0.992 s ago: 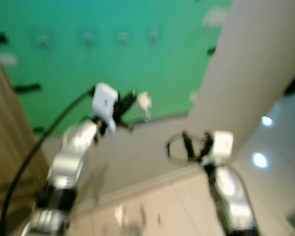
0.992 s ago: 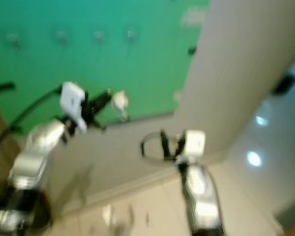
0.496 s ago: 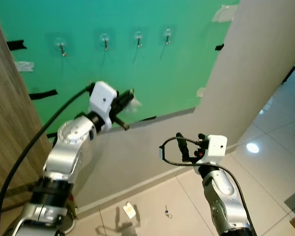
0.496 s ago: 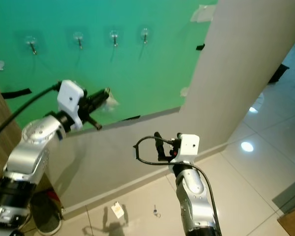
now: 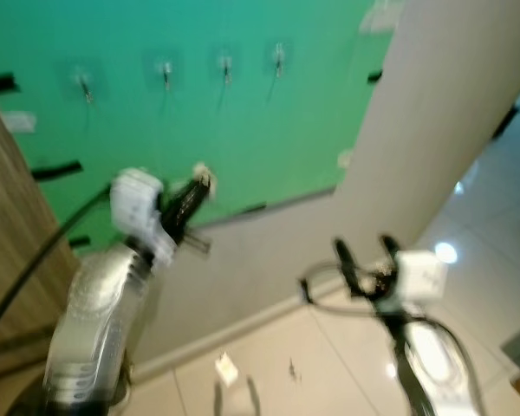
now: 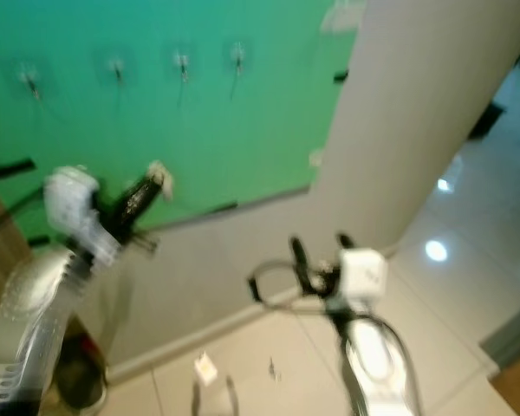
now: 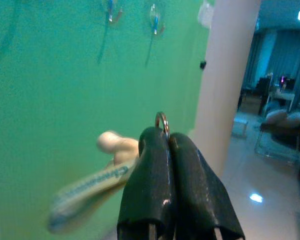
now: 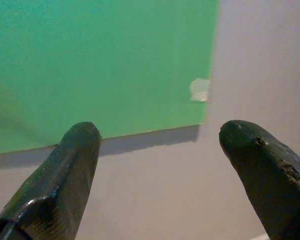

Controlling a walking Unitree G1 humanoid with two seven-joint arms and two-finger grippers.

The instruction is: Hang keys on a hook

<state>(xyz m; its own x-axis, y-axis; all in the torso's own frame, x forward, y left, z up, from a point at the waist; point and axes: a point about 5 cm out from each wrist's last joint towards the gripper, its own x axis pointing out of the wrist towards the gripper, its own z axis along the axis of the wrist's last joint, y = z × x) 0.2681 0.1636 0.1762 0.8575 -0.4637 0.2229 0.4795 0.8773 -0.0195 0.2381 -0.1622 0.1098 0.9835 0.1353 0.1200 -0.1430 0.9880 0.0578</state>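
Observation:
My left gripper [image 5: 193, 185] is raised in front of the green wall panel [image 5: 243, 130], shut on a key ring [image 7: 161, 121] with a pale tag [image 7: 92, 182] that hangs beside the fingers. A row of several clear hooks [image 5: 226, 67] is stuck high on the panel, well above that gripper, and two hooks [image 7: 155, 13] show in the left wrist view. My right gripper [image 5: 364, 253] is held lower, out before the white pillar [image 5: 442, 130]. Its fingers [image 8: 65, 175] stand wide open with nothing between them.
A wooden panel [image 5: 13, 251] edges the green wall on the left. Black tape strips [image 5: 56, 169] mark the panel. On the tiled floor [image 5: 269, 364] lie a small white tag [image 5: 225, 368] and a small metal piece [image 5: 290, 371]. Open floor stretches right of the pillar.
The camera has shifted and the picture has blurred. My left gripper still holds the keys at about the same height below the hooks. My right arm sits further right in the picture.

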